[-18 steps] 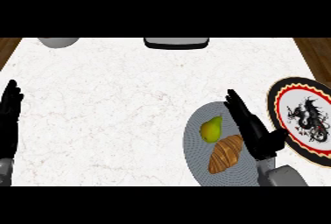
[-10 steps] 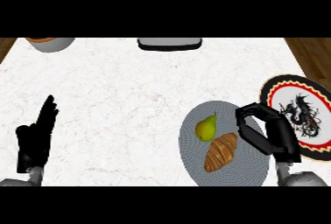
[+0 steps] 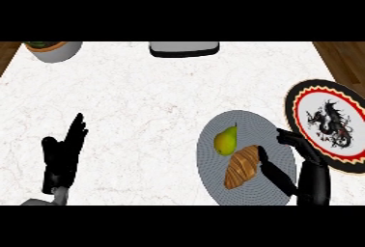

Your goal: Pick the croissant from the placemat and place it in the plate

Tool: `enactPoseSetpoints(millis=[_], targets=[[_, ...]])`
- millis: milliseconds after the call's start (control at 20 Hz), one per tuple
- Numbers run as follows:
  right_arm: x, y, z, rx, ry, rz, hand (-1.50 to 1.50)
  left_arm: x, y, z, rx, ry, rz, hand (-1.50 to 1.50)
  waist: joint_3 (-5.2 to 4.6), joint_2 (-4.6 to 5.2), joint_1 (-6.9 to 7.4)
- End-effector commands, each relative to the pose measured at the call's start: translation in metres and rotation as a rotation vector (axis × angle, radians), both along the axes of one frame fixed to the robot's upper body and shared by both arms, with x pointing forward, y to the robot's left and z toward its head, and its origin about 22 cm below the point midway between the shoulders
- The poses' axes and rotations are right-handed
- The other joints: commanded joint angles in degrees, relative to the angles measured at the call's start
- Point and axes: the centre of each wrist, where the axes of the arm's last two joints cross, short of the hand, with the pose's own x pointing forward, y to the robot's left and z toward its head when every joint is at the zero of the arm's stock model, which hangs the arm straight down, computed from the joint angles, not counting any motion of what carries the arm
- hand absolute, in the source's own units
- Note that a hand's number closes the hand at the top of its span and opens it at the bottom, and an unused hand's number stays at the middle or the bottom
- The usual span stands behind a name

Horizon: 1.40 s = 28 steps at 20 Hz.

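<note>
Head view: pear (image 3: 226, 140) beside croissant (image 3: 242, 167); right hand (image 3: 303, 169) unclenched, touching croissant.

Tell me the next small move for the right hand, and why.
Probably close the right hand sideways onto the croissant. The croissant lies on the grey placemat beside the pear, the thumb sits at its right edge, the fingers look spread, and the plate holds no food.

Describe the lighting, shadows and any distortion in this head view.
Head view: even, flat light on the white counter, no glare; no marked shadows under the croissant or pear; the plate at right looks stretched, taller than wide.
</note>
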Motion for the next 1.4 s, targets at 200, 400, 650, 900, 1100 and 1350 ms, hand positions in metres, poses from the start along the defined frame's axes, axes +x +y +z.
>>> enactPoseSetpoints(millis=[200, 400, 650, 900, 1100, 1350], targets=[[-0.051, -0.001, -0.031, -0.25, 0.102, 0.128, -1.5, 0.009, -0.011, 0.005, -0.012, 0.009, -0.062, 0.0, -0.08, 0.46, 3.45], [-0.064, -0.017, -0.022, -0.439, 0.233, 0.08, -1.5, 0.01, -0.013, 0.003, -0.016, 0.02, -0.066, 0.0, -0.24, 0.47, 3.28], [-0.045, -0.023, 0.019, -0.568, 0.405, 0.071, -1.5, 0.013, -0.025, 0.006, -0.017, 0.003, -0.081, 0.0, -0.28, 0.53, 3.82], [-0.042, -0.012, 0.054, -0.605, 0.664, 0.185, -1.5, 0.006, -0.01, 0.006, -0.008, 0.017, -0.082, 0.0, -0.22, 0.4, 4.44], [-0.018, 0.012, 0.067, -0.587, 0.746, 0.25, -1.5, 0.015, -0.022, 0.02, -0.01, -0.006, -0.068, 0.0, 0.0, 0.45, 4.24], [-0.014, 0.016, 0.042, -0.601, 0.83, 0.275, -1.5, 0.016, -0.01, 0.01, -0.003, -0.011, -0.076, 0.0, 0.03, 0.45, 3.7]])
